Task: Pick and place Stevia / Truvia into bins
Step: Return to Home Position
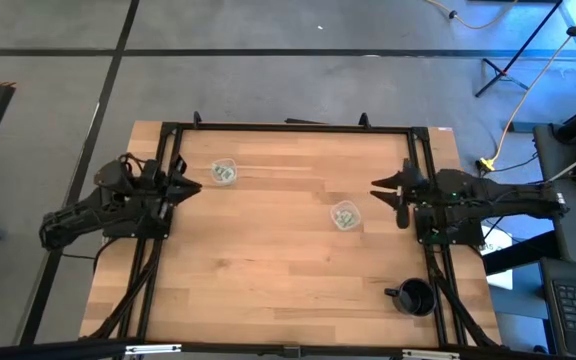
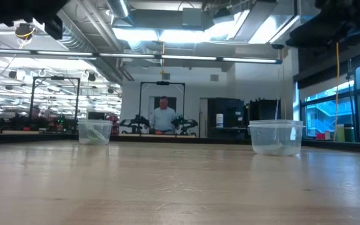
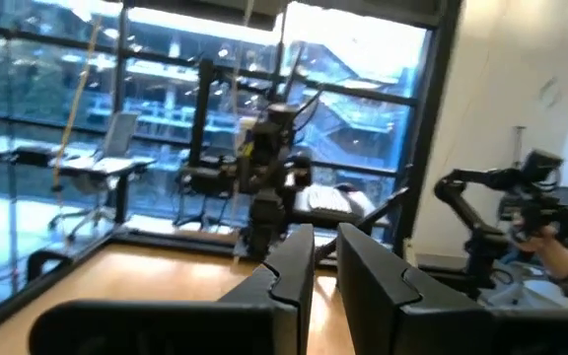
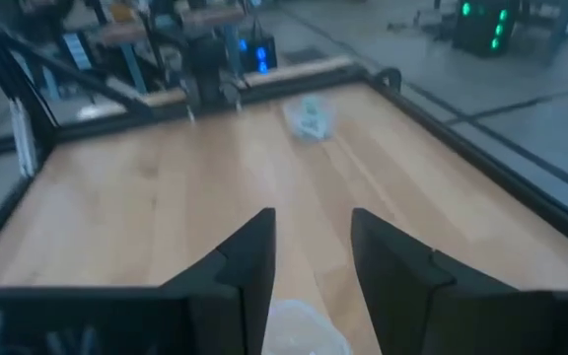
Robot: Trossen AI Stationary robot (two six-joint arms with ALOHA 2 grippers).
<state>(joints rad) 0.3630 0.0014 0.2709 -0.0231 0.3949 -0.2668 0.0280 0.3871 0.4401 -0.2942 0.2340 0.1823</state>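
Observation:
Two clear cups stand upright on the wooden table. The left cup (image 1: 224, 172) (image 2: 95, 131) (image 4: 310, 118) is toward the far left, and the right cup (image 1: 345, 215) (image 2: 275, 136) is right of the middle. Green and white packets lie inside both; I see no loose packet on the table. My left gripper (image 1: 192, 187) (image 3: 325, 271) hovers by the left edge, just left of the left cup, its fingers a narrow gap apart. My right gripper (image 1: 392, 197) (image 4: 312, 251) hovers at the right edge, open, with the right cup (image 4: 304, 330) just ahead of its fingertips. Neither gripper holds anything.
A black mug with a handle (image 1: 415, 297) stands at the near right corner. A black frame (image 1: 288, 127) runs along the table's edges. Bare wood lies between the cups and along the near side. A person (image 2: 163, 115) stands far off in the room behind.

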